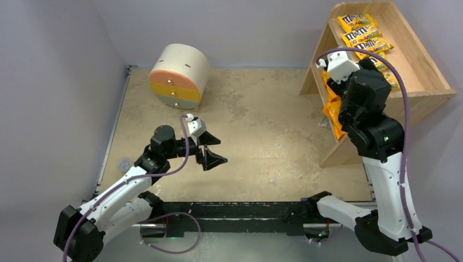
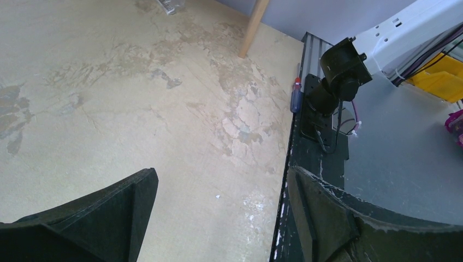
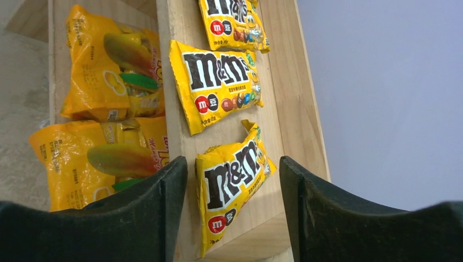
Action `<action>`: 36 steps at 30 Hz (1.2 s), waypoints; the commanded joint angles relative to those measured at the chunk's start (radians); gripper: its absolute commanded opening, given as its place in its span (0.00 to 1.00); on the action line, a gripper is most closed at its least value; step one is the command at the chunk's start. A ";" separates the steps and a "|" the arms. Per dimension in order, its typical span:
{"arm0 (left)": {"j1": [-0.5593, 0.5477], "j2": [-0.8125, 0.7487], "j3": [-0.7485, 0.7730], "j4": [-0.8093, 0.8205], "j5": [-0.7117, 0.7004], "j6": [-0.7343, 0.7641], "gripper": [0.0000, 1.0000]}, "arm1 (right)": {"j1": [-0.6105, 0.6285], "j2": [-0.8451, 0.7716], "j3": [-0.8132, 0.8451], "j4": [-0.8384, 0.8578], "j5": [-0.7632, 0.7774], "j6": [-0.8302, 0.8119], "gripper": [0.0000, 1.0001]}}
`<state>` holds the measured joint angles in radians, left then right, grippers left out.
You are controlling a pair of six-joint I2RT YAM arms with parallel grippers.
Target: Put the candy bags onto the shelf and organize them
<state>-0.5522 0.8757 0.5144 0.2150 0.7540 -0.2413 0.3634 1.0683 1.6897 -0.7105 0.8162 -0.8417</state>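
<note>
1. At the near edge of the pale, scuffed desk (image 1: 262,125) both arms are bolted. The left gripper (image 1: 218,150) hovers well above bare desk with its black jaws spread wide and nothing between them. It is well apart from the shelf.
2. Farther right, the large light natural-wood two-tier shelf (image 1: 420,71) stands at the desk's right side, and the right arm reaches over it. That makes this arm by far the nearer one to the candy.
3. In the right wrist view, the right gripper (image 3: 232,164) has its jaws parted. A small yellow M&M's packet with a brown logo (image 3: 235,185) lies flat on the top tier directly between them. Neither finger appears to touch it, so I read it as not gripped.
4. This packet's long axis runs mostly away from the gripper, along the fingers, and is skewed against the neighbouring yellow packet (image 3: 218,82) beyond it in the row.
5. Beside them on the lower tier sit the two glossy orange bags with green and red print (image 3: 114,65).
6. No bag shows on the desk, so the placing looks nearly finished. The coming move probably needs a straight retreat that clears the packet's edges.
7. At the far side stands the round cream cabinet with coloured drawers (image 1: 180,76), which plays no part.
</note>
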 commanded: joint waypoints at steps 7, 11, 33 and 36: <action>0.000 0.012 0.045 0.009 0.001 0.028 0.93 | -0.004 0.000 0.100 -0.053 -0.214 0.105 0.91; 0.001 0.011 0.047 0.008 -0.014 0.026 0.93 | -0.004 0.023 0.126 -0.012 -0.314 0.268 0.99; 0.001 -0.084 0.060 -0.355 -0.813 -0.323 0.96 | 0.453 0.007 -0.932 0.855 -0.501 1.167 0.99; 0.000 -0.143 0.046 -0.413 -0.878 -0.374 0.96 | 0.455 -0.080 -1.064 0.863 -0.478 1.254 0.99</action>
<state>-0.5522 0.8066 0.5758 -0.1108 0.0494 -0.5083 0.8177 1.1103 0.7269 -0.0666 0.2749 0.2165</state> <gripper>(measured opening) 0.956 0.987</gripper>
